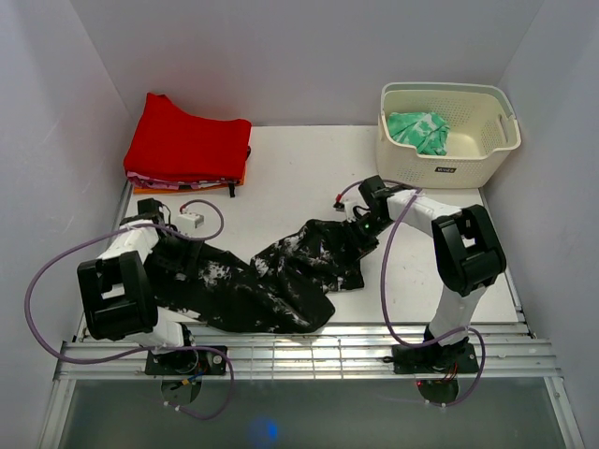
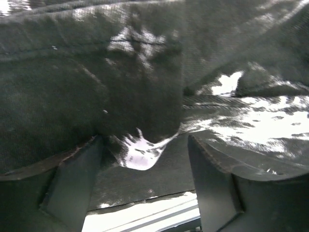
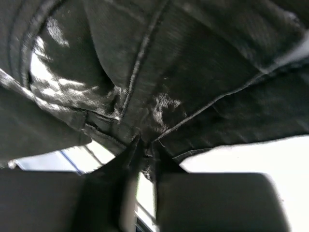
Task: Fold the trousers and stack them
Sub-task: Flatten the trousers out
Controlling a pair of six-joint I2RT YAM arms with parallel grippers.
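Black, white-splattered cloth trousers [image 1: 271, 281] lie crumpled on the white surface [image 1: 299, 178], left of the cream perforated plastic basket [image 1: 440, 168]. Nearer the basket, the right hand [image 3: 144, 147] pinches them; farther off, the left hand [image 2: 145, 145] closes on them.

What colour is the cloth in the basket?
The cloth is green with paler markings; the top external view shows it best.

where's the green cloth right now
In the top view, the green cloth lies inside the cream basket at the far right of the table.
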